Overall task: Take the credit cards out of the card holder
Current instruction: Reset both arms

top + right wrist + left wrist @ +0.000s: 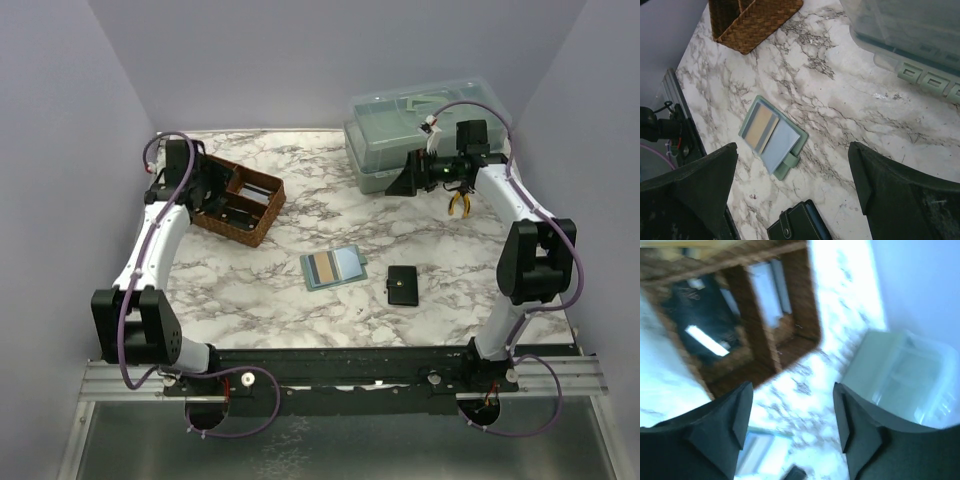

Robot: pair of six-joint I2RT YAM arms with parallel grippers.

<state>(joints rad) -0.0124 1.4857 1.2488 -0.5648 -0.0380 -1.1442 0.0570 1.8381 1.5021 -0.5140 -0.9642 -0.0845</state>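
The sage-green card holder (309, 270) lies open and flat on the marble table, mid-front. In it lie the credit cards: a tan one (323, 267) on the left half and a pale blue one (347, 263) on the right half. From the right wrist view the holder (796, 136), tan card (760, 126) and blue card (780, 145) lie below, and the snap tab sticks out beyond the blue card's edge. My right gripper (795, 185) hangs high above the table, open and empty, back right (460, 205). My left gripper (790, 415) is open and empty beside the wicker basket (765, 335), far left (212, 195). The holder's corner (757, 455) shows blurred.
A black snap wallet (402, 286) lies to the right of the holder (800, 225). The divided wicker basket (240, 205) stands back left and holds dark and pale flat items, blurred. A clear-lidded plastic box (425, 135) stands back right. Purple walls close in three sides.
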